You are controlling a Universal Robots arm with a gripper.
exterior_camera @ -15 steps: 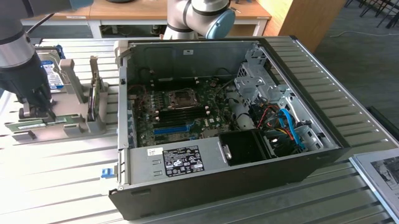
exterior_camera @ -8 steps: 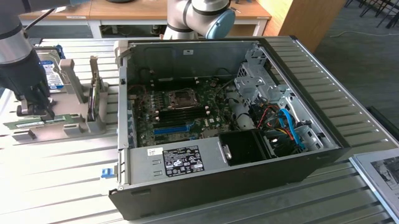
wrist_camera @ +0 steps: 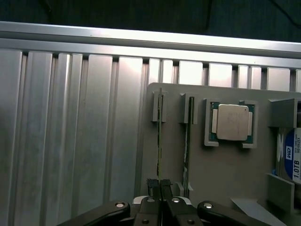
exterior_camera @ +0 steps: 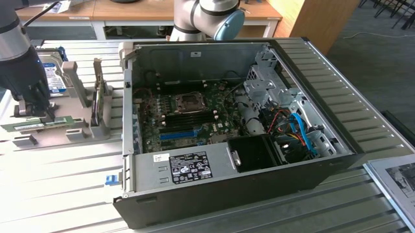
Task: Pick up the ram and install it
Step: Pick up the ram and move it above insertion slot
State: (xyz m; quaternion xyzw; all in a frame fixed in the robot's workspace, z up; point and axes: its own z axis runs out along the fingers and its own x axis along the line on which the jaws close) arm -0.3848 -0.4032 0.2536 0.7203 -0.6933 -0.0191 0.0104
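The hand (wrist_camera: 160,182) is pinched shut on the thin upper edge of the ram (wrist_camera: 159,136). The ram is held on edge above the slot nearest the edge of the grey holder (wrist_camera: 225,188), close to the bench (exterior_camera: 58,194) edge at the exterior view's left. With so narrow a hold, I judge the stick could slip or twist if something catches it on the way. A second stick (wrist_camera: 188,136) stands just beside it, and a sideways drift could knock that one. Further along the holder lie a processor (wrist_camera: 232,122) and a hard drive (wrist_camera: 292,160) marked "WD" and "1.0TB". The open computer case (exterior_camera: 311,179) bears a dark label (exterior_camera: 188,166) with print too small to read.
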